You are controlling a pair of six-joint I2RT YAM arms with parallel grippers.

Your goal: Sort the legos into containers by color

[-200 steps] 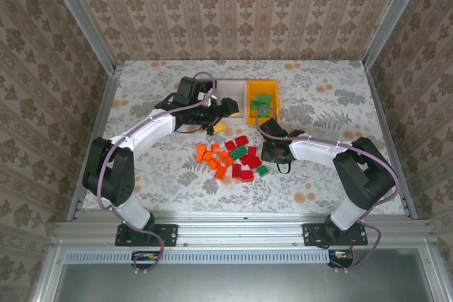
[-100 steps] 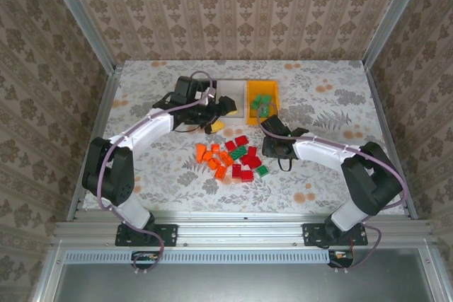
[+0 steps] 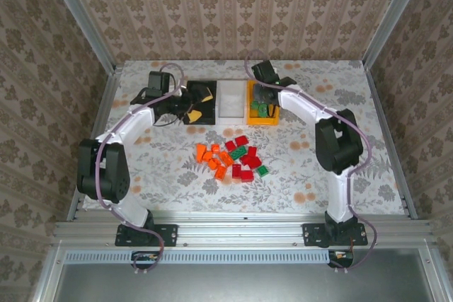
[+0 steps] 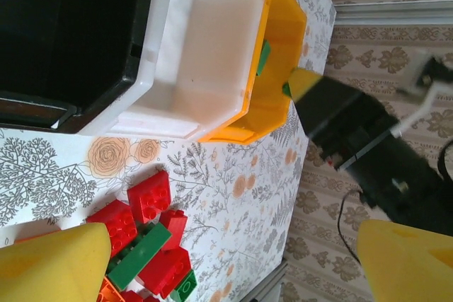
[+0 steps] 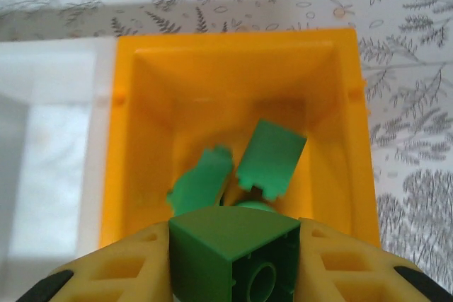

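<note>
Top view: the loose legos (image 3: 230,160) lie heaped mid-desk (image 3: 318,167), orange mostly left, red and green mixed right. They sit well apart from the three bins lined up on the far side: black bin (image 3: 207,117) left, white bin (image 3: 230,104) middle, orange-yellow bin (image 3: 263,121) right. The left fingers (image 3: 198,102) hang over the black bin and the right fingers (image 3: 262,104) reach over the orange-yellow one. Left wrist view: my left fingers stand wide with nothing between them. Past them I see the three bins edge to edge and a clump of red bricks (image 4: 145,199) with one long green piece on the desk. The black bin's inside is too dark to read, and I see no bricks in the white one. Right wrist view: the right fingers are clamped on a green brick (image 5: 226,242), held directly above the orange-yellow bin, where other green pieces (image 5: 272,157) already lie against its floor. My reading is that this is the drop step for a green brick, with a good share of the heap not yet sorted. Next, the right side needs only to part its fingers, since the brick looks to be inside the rim line and clear of the white bin beside it. The left side, empty, should go back to the heap for another brick. The bricks there touch and overlap, so one on the outer edge is the safer pick.
</note>
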